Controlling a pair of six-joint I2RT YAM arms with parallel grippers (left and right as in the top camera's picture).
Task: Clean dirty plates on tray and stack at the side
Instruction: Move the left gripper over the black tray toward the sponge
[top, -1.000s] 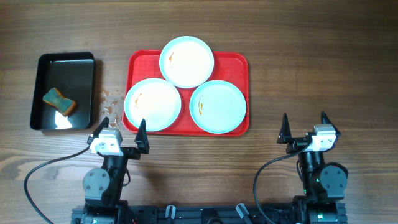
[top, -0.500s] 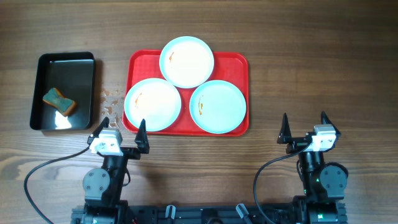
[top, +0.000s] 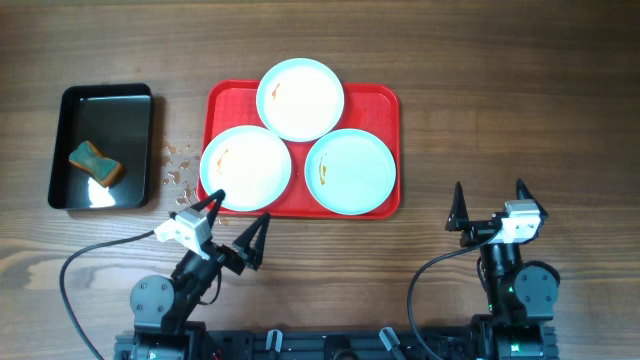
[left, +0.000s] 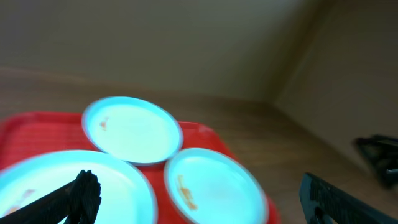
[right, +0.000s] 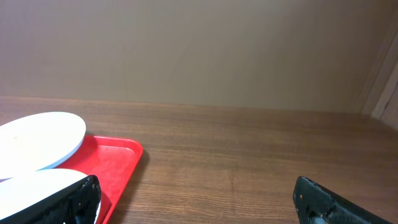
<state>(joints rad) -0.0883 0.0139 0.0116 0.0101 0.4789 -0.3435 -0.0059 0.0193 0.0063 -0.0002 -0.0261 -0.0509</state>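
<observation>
You have nothing finished yet: the three plates (top: 300, 98) lie smeared on the red tray (top: 225, 105), none stacked at the side, the sponge (top: 95, 162) sits in the black tray (top: 105, 90) at left, and the left gripper (top: 244, 204) and right gripper (top: 489, 190) are spread wide, holding nothing

Red tray (top: 222, 105): plain glossy red throughout.
Plates: three, each with a pale mint-blue rim fading to a whitish centre.
Twelve-o'clock plate (top: 300, 99): faint orange-brown smear at its 9 o'clock.
Seven-o'clock plate (top: 246, 168): orange-brown smear at its 10 o'clock.
Four-o'clock plate (top: 350, 171): orange-brown streak at its 9 o'clock.
Black tray (top: 110, 120): glossy black with pale reflections.
Sponge (top: 95, 162): teal-green face over an orange-brown side.
Specks (top: 178, 160): orange-brown, scattered at the red tray's 9 o'clock.
Table (top: 500, 100): mid-brown wood with darker grain streaks.
Left gripper (top: 242, 206) and right gripper (top: 489, 186): black fingers, white housing.
</observation>
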